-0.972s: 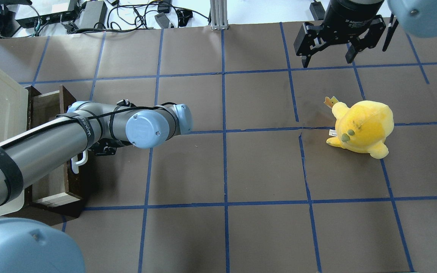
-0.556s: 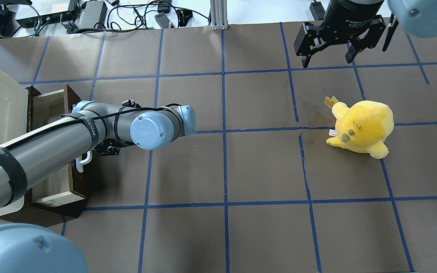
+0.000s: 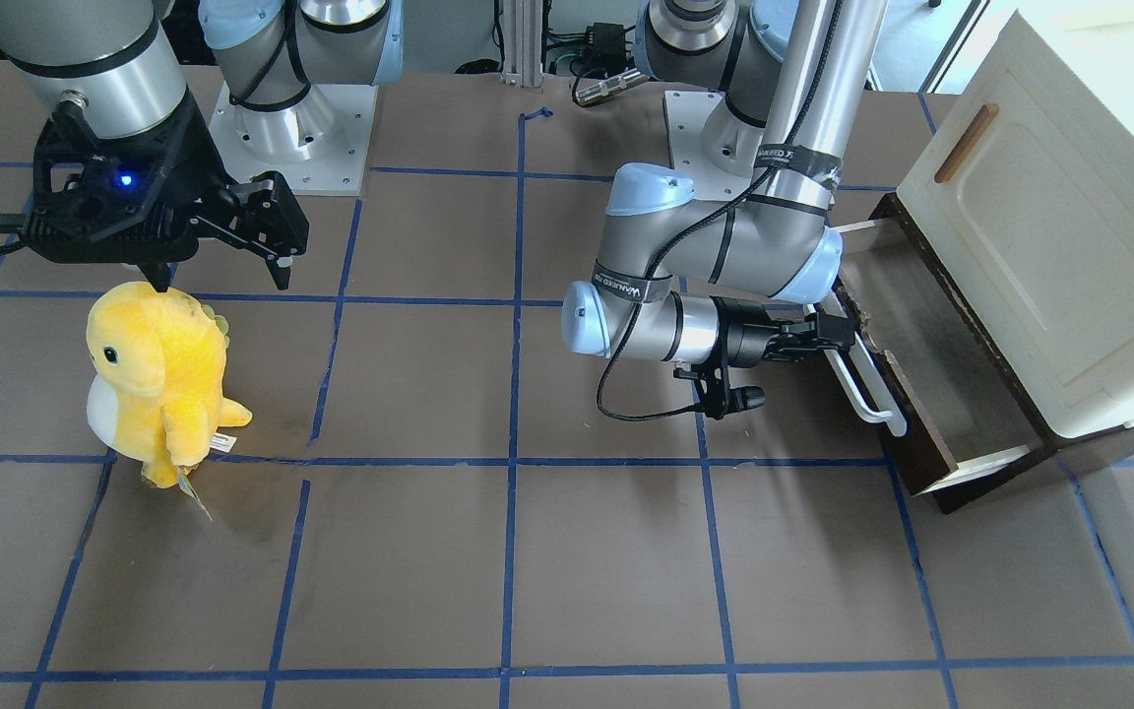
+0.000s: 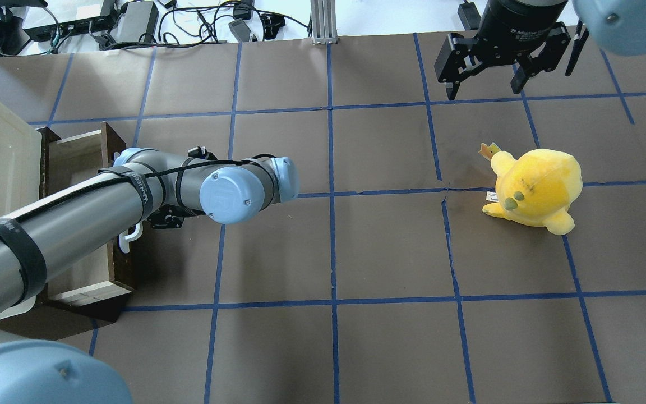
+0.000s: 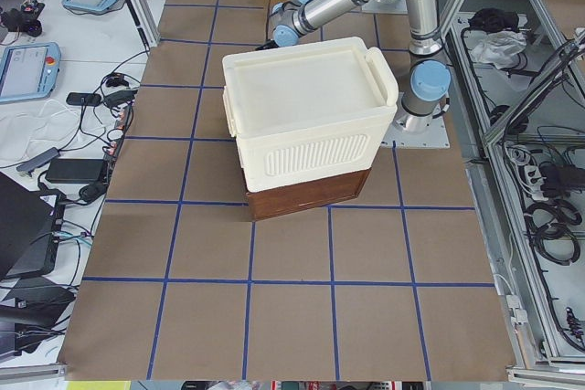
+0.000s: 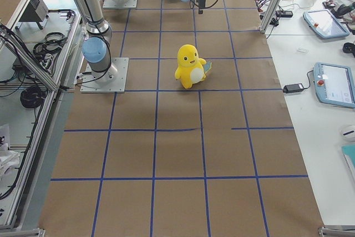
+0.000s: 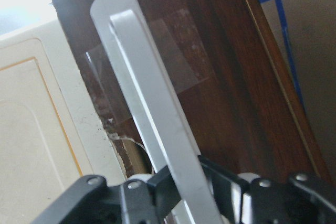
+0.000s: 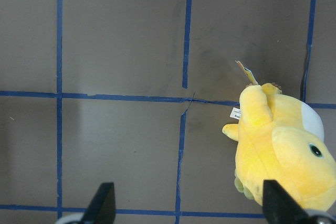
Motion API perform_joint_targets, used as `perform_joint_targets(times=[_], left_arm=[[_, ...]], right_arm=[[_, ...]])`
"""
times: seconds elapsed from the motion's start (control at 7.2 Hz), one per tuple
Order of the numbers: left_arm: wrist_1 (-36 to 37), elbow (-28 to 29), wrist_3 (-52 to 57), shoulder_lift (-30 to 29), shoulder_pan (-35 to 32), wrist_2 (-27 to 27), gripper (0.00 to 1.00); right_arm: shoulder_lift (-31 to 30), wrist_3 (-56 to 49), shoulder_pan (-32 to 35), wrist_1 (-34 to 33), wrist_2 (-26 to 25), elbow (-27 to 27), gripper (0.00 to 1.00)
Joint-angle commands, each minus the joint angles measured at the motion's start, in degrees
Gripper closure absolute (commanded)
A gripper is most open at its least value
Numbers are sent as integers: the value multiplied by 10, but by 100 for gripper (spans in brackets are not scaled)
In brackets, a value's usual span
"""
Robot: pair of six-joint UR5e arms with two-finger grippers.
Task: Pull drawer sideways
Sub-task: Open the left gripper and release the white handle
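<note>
The drawer (image 3: pixel 931 394) has a dark brown front and pale wood inside, and stands partly pulled out from under the cream cabinet (image 3: pixel 1049 226). Its long white bar handle (image 3: pixel 867 379) runs along the front. My left gripper (image 3: pixel 828 330) is shut on the handle near its far end. The left wrist view shows the handle (image 7: pixel 152 124) held between the black jaws. In the overhead view the drawer (image 4: pixel 79 264) sits at the left, and the handle (image 4: pixel 129 238) peeks out under my left arm. My right gripper (image 4: pixel 488 90) is open and empty, hanging high at the far right.
A yellow plush toy (image 4: pixel 533 188) stands on the brown gridded table, just below my right gripper (image 3: pixel 222 281) in the front view (image 3: pixel 158 379) and at the right of the right wrist view (image 8: pixel 283 156). Cables and power bricks (image 4: pixel 132 19) lie beyond the far edge.
The drawer has slid further out of the cabinet toward the table's middle, with my left gripper holding the handle. The right arm and plush toy have not moved.
</note>
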Motion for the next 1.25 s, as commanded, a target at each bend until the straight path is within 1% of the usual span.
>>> perform_joint_targets(times=[0.0, 0.14, 0.28, 0.42, 0.56, 0.69, 0.83, 0.97, 1.11], left_arm=[[2, 1, 0, 2, -1, 0, 5], [3, 4, 0, 4, -2, -18, 0], [6, 22, 0, 8, -11, -61, 0], [4, 67, 13, 7, -29, -118, 0], [5, 105, 51, 11, -53, -170, 0], [6, 130, 61, 32, -79, -196, 0], [10, 152, 76, 62, -85, -258, 0], [11, 174, 138, 99, -84, -316, 0], [11, 190, 176, 140, -77, -380, 0]], right_arm=[[0, 0, 0, 0, 0, 0, 0], [0, 0, 0, 0, 0, 0, 0], [0, 0, 0, 0, -1, 0, 0], [0, 0, 0, 0, -1, 0, 0], [0, 0, 0, 0, 0, 0, 0], [0, 0, 0, 0, 0, 0, 0], [0, 0, 0, 0, -1, 0, 0], [0, 0, 0, 0, -1, 0, 0], [0, 0, 0, 0, 0, 0, 0]])
